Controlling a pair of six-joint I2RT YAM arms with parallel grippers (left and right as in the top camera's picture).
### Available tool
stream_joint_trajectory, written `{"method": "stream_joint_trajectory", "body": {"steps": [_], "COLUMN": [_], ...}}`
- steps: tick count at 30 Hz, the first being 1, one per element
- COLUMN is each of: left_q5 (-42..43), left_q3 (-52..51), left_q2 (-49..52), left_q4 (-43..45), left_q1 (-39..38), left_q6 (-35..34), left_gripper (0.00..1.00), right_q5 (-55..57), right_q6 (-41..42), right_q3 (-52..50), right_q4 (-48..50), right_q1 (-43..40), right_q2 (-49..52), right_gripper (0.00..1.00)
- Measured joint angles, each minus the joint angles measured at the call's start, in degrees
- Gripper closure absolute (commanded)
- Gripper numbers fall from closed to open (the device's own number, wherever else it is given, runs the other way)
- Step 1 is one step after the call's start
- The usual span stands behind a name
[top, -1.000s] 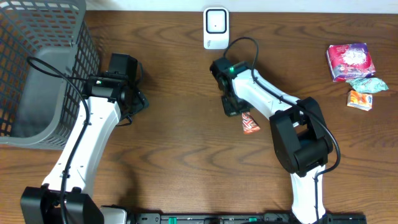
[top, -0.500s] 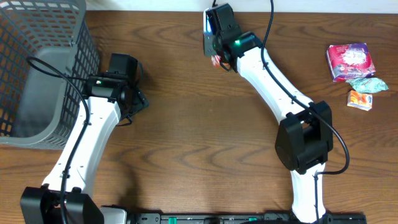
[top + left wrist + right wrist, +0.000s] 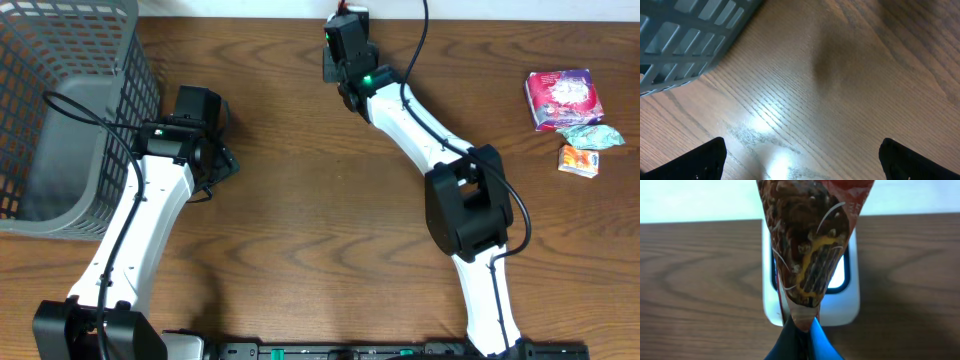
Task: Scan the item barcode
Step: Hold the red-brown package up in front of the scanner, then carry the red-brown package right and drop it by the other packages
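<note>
- The right end effector [image 3: 802, 335], clamped on the snack packet [image 3: 807, 245], has swung from the middle of the counter [image 3: 300, 200] up to 12 o'clock within the last second.
- The packet now hangs right before the scanner [image 3: 840, 314] window, so I'd judge the scan is imminent.
- The left end effector [image 3: 805, 160] sits spread wide and empty near 9 o'clock, beside the basket [image 3: 40, 60].

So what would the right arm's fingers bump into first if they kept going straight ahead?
Probably the white scanner, just beyond the snack packet the right fingers pinch; the gap is hard to judge.
</note>
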Motion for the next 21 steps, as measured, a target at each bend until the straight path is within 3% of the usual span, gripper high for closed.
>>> {"method": "stream_joint_trajectory", "body": {"steps": [5,11,21], "left_q5": [0.02,0.02,0.0], "left_q3": [0.0,0.0,-0.02], "left_q2": [0.0,0.0,0.0], "left_q4": [0.0,-0.02,0.0], "left_q1": [0.0,0.0,0.0], "left_q6": [0.0,0.0,0.0], "left_gripper": [0.02,0.02,0.02], "right_q5": [3.5,9.29,21.46], "right_q6": [0.0,0.0,4.39], "right_q3": [-0.11,-0.11,0.31], "right_q4": [-1.7,-11.43,-36.2], "right_q1": [-0.61,-4.96,-22.51], "right_q2": [-1.75,-9.07,-13.66], "right_gripper": [0.99,0.99,0.99]}}
